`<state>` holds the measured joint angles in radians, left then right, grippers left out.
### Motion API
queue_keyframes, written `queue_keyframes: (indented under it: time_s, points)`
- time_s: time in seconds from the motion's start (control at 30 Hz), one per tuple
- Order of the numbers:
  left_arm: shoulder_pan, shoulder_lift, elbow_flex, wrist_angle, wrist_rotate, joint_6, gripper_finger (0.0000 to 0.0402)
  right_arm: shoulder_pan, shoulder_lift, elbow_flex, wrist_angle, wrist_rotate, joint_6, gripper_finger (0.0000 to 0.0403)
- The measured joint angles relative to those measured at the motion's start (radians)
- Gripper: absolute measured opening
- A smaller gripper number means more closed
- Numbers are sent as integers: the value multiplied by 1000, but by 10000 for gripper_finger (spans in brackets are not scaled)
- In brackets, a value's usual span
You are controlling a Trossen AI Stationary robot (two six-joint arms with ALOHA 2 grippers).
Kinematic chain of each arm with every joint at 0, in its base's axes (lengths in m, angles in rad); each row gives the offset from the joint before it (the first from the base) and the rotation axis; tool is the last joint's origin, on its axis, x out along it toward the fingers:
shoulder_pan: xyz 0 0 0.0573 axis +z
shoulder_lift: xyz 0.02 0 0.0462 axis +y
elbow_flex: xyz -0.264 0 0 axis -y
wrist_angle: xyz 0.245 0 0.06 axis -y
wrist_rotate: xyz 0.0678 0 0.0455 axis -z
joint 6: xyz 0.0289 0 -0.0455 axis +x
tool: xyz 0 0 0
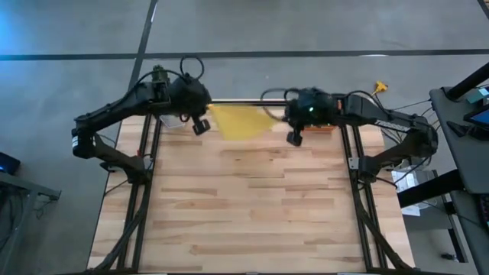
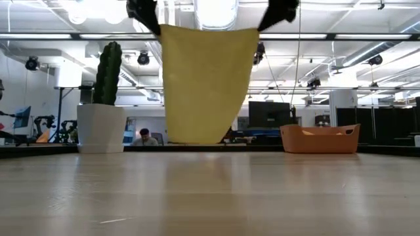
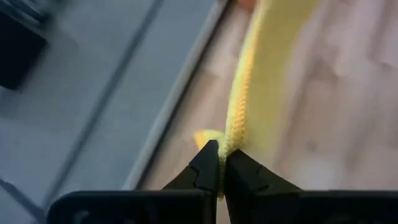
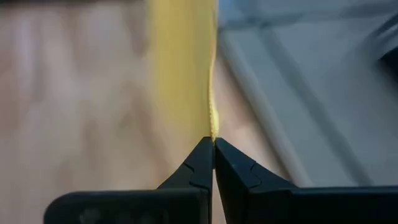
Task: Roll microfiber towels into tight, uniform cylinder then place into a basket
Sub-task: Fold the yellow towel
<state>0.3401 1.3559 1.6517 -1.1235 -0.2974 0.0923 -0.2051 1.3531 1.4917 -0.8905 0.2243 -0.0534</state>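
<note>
Both grippers, left and right, clamp the yellow towel hanging unrolled above the table's far edge; the basket holds no roll.

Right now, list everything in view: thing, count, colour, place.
towel: one, yellow, hanging above the table's far edge, held by two top corners
basket: one, salmon-orange, far right of the table
cactus pot: one, white, green cactus in it, far left
table: one, light wood planks, bare in the near part
person: one, seated in the room beyond the table
left gripper: one, dark, fingers shut on the towel's corner
right gripper: one, dark, fingers shut on the other corner
</note>
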Motion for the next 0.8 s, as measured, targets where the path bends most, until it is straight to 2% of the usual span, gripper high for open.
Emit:
queue_keyframes:
  time_s: [0.13, 0.27, 0.37, 0.57, 0.67, 0.8]
  points:
    - [-72, -10, -80, -64, 54, -130, 0, 28, 11, -62, -92, -153, 73, 8]
    - [-199, -13, -215, -42, 133, -282, 0, 99, -13, -201, -24, -248, 144, 8]
    - [-316, -12, -343, 45, 202, -412, 0, 166, -31, -315, 67, -298, 207, 8]
    - [-510, -12, -601, 369, 356, -729, 0, 305, -39, -546, 328, -444, 388, 8]
    - [-571, -12, -661, 463, 407, -838, 0, 366, -39, -611, 407, -495, 488, 8]
    - [-599, -12, -663, 468, 418, -837, 0, 409, -52, -623, 418, -491, 509, 8]
